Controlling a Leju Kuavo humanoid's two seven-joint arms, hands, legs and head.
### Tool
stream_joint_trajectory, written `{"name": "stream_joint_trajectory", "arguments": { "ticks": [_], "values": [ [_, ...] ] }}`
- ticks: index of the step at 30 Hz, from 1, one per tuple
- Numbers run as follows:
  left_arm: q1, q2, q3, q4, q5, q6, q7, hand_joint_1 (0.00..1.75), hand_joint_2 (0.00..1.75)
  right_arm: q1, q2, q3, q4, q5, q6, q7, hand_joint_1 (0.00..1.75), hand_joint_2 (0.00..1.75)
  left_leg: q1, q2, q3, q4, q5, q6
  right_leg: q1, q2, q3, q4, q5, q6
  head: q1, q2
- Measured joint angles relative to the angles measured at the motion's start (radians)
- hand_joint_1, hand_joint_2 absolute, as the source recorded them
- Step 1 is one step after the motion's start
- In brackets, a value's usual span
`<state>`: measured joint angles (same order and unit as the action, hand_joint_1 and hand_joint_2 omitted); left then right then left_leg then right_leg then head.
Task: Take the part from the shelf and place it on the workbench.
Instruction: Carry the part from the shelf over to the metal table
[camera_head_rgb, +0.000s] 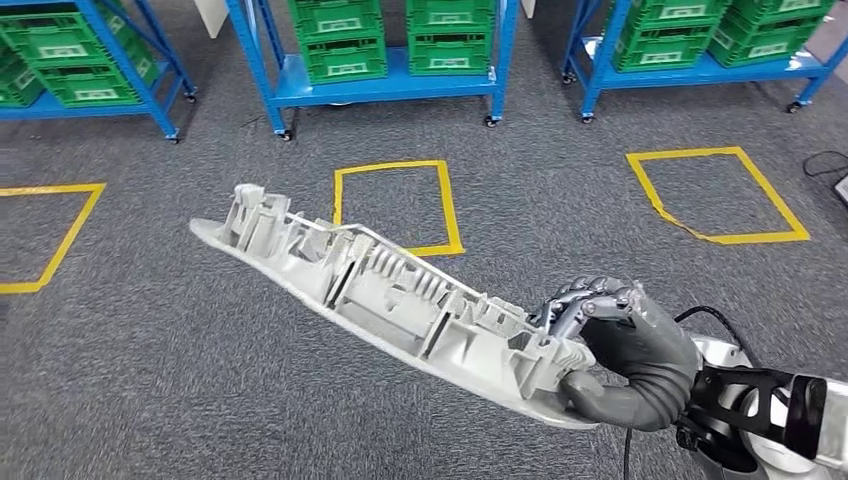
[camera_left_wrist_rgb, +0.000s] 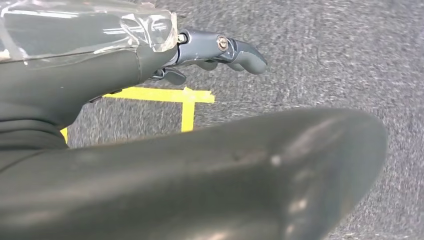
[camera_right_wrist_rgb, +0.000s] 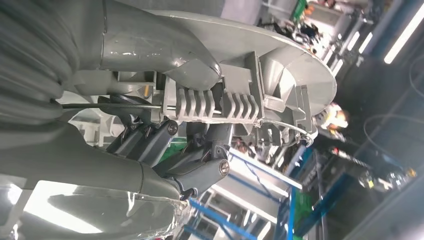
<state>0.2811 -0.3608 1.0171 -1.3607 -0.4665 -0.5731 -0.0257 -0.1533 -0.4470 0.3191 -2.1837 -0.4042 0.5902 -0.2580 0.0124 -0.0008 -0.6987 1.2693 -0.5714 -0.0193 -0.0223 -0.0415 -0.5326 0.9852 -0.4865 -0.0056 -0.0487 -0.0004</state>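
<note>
Part: the long grey moulded part (camera_head_rgb: 385, 300) is held in the air over the carpet (camera_head_rgb: 150, 380), ribbed side up, gripped at its near end by the right hand (camera_head_rgb: 620, 350).
Long axis: it runs from the right hand away to the front and left — the free far end points toward the yellow square (camera_head_rgb: 395, 205) and the shelves (camera_head_rgb: 385, 85).
Right hand: closed on the part; in the right wrist view the thumb (camera_right_wrist_rgb: 165, 55) is pressed on one face and the fingers (camera_right_wrist_rgb: 200, 160) are curled round the ribbed side.
Left hand: the left hand (camera_left_wrist_rgb: 215, 52) hangs over the carpet with nothing in it, its fingers loosely bent and apart.
Nearer hand: the right — the part is already in it, so the placing is judged to fall to that arm.
Workbench: its direction cannot be told from these views, so a turn is likely needed.
Hard to make out: the grip's contact under the part is hidden in the head view; the part's far end is cut short in the right wrist view.
</note>
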Motion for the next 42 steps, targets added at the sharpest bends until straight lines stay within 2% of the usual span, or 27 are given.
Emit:
{"name": "stream_joint_trajectory", "arguments": {
  "ticks": [2, 4, 5, 6, 8, 10, 12, 13, 14, 15, 16, 18, 20, 22, 23, 25, 27, 29, 30, 31, 32, 34, 35, 36, 38, 40, 42],
  "values": [
    [-0.001, 0.000, -0.001, 0.001, 0.010, 0.001, -0.001, 0.00, 0.00, -0.003, 0.000, 0.010, -0.008, 0.021, -0.007, 0.008, 1.75, 1.75, -0.003, 0.022, 0.070, -0.120, 0.058, 0.010, 0.004, -0.019, 0.002, 0.000, 0.000, 0.000, 0.000, 0.000],
    [-0.007, 0.000, -0.002, 0.004, 0.016, 0.000, -0.004, 0.00, 0.00, -0.006, 0.000, 0.018, -0.019, 0.041, -0.011, 0.012, 1.75, 1.75, -0.013, 0.058, 0.136, -0.240, 0.094, 0.025, 0.011, -0.037, 0.003, 0.001, 0.000, 0.002, 0.001, 0.000],
    [-0.011, 0.001, -0.002, 0.006, 0.017, -0.001, -0.006, 0.00, 0.00, -0.008, 0.000, 0.022, -0.023, 0.049, -0.012, 0.014, 1.75, 1.75, -0.018, 0.067, 0.148, -0.268, 0.098, 0.031, 0.014, -0.047, 0.002, 0.001, 0.000, 0.004, 0.001, 0.000],
    [-0.014, 0.000, -0.001, 0.009, 0.018, -0.002, -0.008, 0.00, 0.00, -0.008, 0.001, 0.026, -0.027, 0.054, -0.014, 0.016, 1.75, 1.75, -0.022, 0.065, 0.147, -0.273, 0.096, 0.035, 0.016, -0.057, 0.002, 0.000, 0.000, 0.007, 0.001, 0.000],
    [-0.016, 0.000, 0.001, 0.014, 0.018, -0.001, -0.013, 0.00, 0.00, -0.010, 0.002, 0.034, -0.033, 0.060, -0.016, 0.016, 1.75, 1.75, -0.020, 0.044, 0.145, -0.283, 0.107, 0.045, 0.016, -0.064, 0.001, 0.000, -0.002, 0.017, 0.001, 0.000],
    [-0.020, -0.001, 0.004, 0.019, 0.011, 0.007, -0.024, 0.00, 0.00, -0.010, 0.002, 0.040, -0.040, 0.064, -0.016, 0.015, 1.75, 1.75, -0.014, 0.023, 0.148, -0.297, 0.120, 0.057, 0.013, -0.025, -0.021, 0.048, -0.030, 0.017, 0.004, 0.000],
    [-0.029, -0.002, 0.005, 0.025, -0.005, 0.027, -0.036, 0.00, 0.00, -0.008, 0.001, 0.045, -0.044, 0.069, -0.017, 0.010, 1.75, 1.75, -0.011, -0.001, 0.145, -0.301, 0.127, 0.063, 0.009, 0.021, -0.083, 0.178, -0.088, 0.010, 0.008, 0.000],
    [-0.033, -0.002, 0.005, 0.029, -0.016, 0.037, -0.040, 0.00, 0.00, -0.007, 0.001, 0.047, -0.045, 0.072, -0.017, 0.009, 1.75, 1.75, -0.011, -0.013, 0.142, -0.300, 0.128, 0.065, 0.009, 0.030, -0.115, 0.245, -0.111, 0.009, 0.010, 0.000],
    [-0.034, -0.003, 0.006, 0.032, -0.025, 0.046, -0.044, 0.00, 0.00, -0.006, 0.001, 0.051, -0.045, 0.073, -0.016, 0.008, 1.75, 1.75, -0.011, -0.027, 0.140, -0.298, 0.129, 0.065, 0.007, 0.034, -0.136, 0.286, -0.120, 0.012, 0.010, 0.000],
    [-0.035, -0.003, 0.007, 0.036, -0.030, 0.052, -0.046, 0.00, 0.00, -0.006, 0.002, 0.055, -0.046, 0.074, -0.015, 0.007, 1.75, 1.75, -0.011, -0.040, 0.139, -0.295, 0.129, 0.064, 0.006, 0.035, -0.137, 0.287, -0.112, 0.020, 0.010, 0.000],
    [-0.036, -0.004, 0.007, 0.040, -0.028, 0.054, -0.049, 0.00, 0.00, -0.008, 0.003, 0.059, -0.047, 0.073, -0.012, 0.007, 1.75, 1.75, -0.011, -0.054, 0.139, -0.291, 0.128, 0.062, 0.003, 0.039, -0.119, 0.246, -0.088, 0.030, 0.010, 0.000],
    [-0.037, -0.005, 0.008, 0.049, 0.008, 0.031, -0.053, 0.00, 0.00, -0.015, 0.005, 0.067, -0.049, 0.070, -0.006, 0.003, 1.75, 1.75, -0.011, -0.081, 0.133, -0.276, 0.122, 0.054, -0.004, 0.069, -0.056, 0.110, -0.031, 0.046, 0.011, 0.000],
    [-0.037, -0.005, 0.011, 0.057, 0.066, -0.025, -0.059, 0.00, 0.00, -0.024, 0.005, 0.074, -0.049, 0.067, -0.004, -0.010, 1.75, 1.75, -0.013, -0.101, 0.120, -0.261, 0.118, 0.043, -0.008, 0.093, -0.025, 0.036, -0.006, 0.040, 0.010, 0.000],
    [-0.038, -0.004, 0.027, 0.069, 0.097, -0.091, -0.059, 0.00, 0.00, -0.031, 0.004, 0.076, -0.048, 0.065, -0.003, -0.027, 1.75, 1.75, -0.011, -0.117, 0.107, -0.256, 0.120, 0.034, -0.005, 0.081, -0.027, 0.033, -0.004, 0.022, 0.010, 0.000],
    [-0.040, -0.005, 0.040, 0.075, 0.095, -0.118, -0.055, 0.00, 0.00, -0.034, 0.004, 0.077, -0.047, 0.065, -0.003, -0.034, 1.75, 1.75, -0.010, -0.114, 0.104, -0.253, 0.119, 0.029, -0.005, 0.073, -0.027, 0.033, -0.002, 0.017, 0.010, 0.000],
    [-0.045, -0.006, 0.067, 0.082, 0.057, -0.155, -0.044, 0.00, 0.00, -0.040, 0.005, 0.077, -0.047, 0.069, -0.001, -0.040, 1.75, 1.75, -0.010, -0.073, 0.084, -0.211, 0.093, 0.018, -0.008, 0.055, -0.025, 0.031, -0.001, 0.004, 0.005, 0.000],
    [-0.056, -0.004, 0.092, 0.083, -0.027, -0.175, -0.039, 0.00, 0.00, -0.041, 0.006, 0.078, -0.047, 0.076, 0.000, -0.039, 1.75, 1.75, -0.007, -0.021, 0.030, -0.097, 0.035, 0.007, -0.005, 0.034, -0.024, 0.030, -0.003, -0.004, -0.002, 0.000],
    [-0.070, -0.002, 0.121, 0.083, -0.128, -0.193, -0.047, 0.00, 0.00, -0.041, 0.007, 0.082, -0.045, 0.085, 0.002, -0.037, 1.75, 1.75, -0.003, -0.004, -0.025, 0.012, -0.003, 0.003, 0.000, 0.011, -0.024, 0.030, -0.005, -0.007, -0.002, 0.000],
    [-0.078, -0.002, 0.139, 0.083, -0.168, -0.200, -0.056, 0.00, 0.00, -0.040, 0.008, 0.084, -0.044, 0.089, 0.003, -0.038, 1.75, 1.75, -0.002, -0.001, -0.032, 0.022, 0.001, 0.003, 0.002, -0.001, -0.024, 0.030, -0.006, -0.008, -0.002, 0.000],
    [-0.087, -0.002, 0.160, 0.083, -0.196, -0.207, -0.065, 0.00, 0.00, -0.040, 0.008, 0.087, -0.043, 0.091, 0.004, -0.040, 1.75, 1.75, -0.002, 0.002, -0.018, -0.007, 0.023, 0.006, 0.004, -0.013, -0.024, 0.030, -0.006, -0.008, -0.002, 0.000],
    [-0.097, -0.001, 0.182, 0.083, -0.214, -0.212, -0.073, 0.00, 0.00, -0.040, 0.008, 0.089, -0.042, 0.093, 0.005, -0.043, 1.75, 1.75, -0.005, 0.012, 0.015, -0.070, 0.055, 0.013, 0.007, -0.023, -0.023, 0.030, -0.007, -0.009, -0.002, 0.000],
    [-0.114, 0.002, 0.219, 0.083, -0.230, -0.219, -0.083, 0.00, 0.00, -0.040, 0.008, 0.090, -0.041, 0.095, 0.007, -0.050, 1.75, 1.75, -0.017, 0.054, 0.082, -0.200, 0.099, 0.033, 0.013, -0.043, -0.021, 0.029, -0.009, -0.007, -0.002, 0.000],
    [-0.121, 0.003, 0.231, 0.083, -0.234, -0.220, -0.087, 0.00, 0.00, -0.040, 0.007, 0.091, -0.040, 0.095, 0.008, -0.053, 1.75, 1.75, -0.024, 0.069, 0.101, -0.238, 0.108, 0.041, 0.015, -0.053, -0.021, 0.029, -0.010, -0.005, -0.002, 0.000],
    [-0.126, 0.004, 0.241, 0.083, -0.237, -0.221, -0.090, 0.00, 0.00, -0.040, 0.007, 0.091, -0.039, 0.095, 0.010, -0.055, 1.75, 1.75, -0.028, 0.074, 0.105, -0.251, 0.108, 0.046, 0.016, -0.063, -0.020, 0.028, -0.011, -0.002, -0.002, 0.000],
    [-0.134, 0.003, 0.260, 0.083, -0.238, -0.223, -0.098, 0.00, 0.00, -0.041, 0.006, 0.092, -0.035, 0.094, 0.016, -0.061, 1.75, 1.75, -0.026, 0.052, 0.107, -0.261, 0.116, 0.052, 0.016, -0.076, -0.018, 0.025, -0.013, 0.006, -0.002, 0.000],
    [-0.144, 0.002, 0.278, 0.086, -0.240, -0.228, -0.108, 0.00, 0.00, -0.046, 0.001, 0.093, -0.028, 0.091, 0.023, -0.067, 1.75, 1.75, -0.019, 0.026, 0.117, -0.283, 0.131, 0.061, 0.013, -0.039, -0.031, 0.057, -0.032, 0.009, 0.001, 0.000],
    [-0.158, 0.000, 0.288, 0.092, -0.244, -0.232, -0.117, 0.00, 0.00, -0.050, -0.006, 0.094, -0.018, 0.087, 0.029, -0.070, 1.75, 1.75, -0.015, -0.001, 0.122, -0.294, 0.141, 0.066, 0.009, 0.016, -0.082, 0.166, -0.080, 0.005, 0.006, 0.000]
  ]
}}
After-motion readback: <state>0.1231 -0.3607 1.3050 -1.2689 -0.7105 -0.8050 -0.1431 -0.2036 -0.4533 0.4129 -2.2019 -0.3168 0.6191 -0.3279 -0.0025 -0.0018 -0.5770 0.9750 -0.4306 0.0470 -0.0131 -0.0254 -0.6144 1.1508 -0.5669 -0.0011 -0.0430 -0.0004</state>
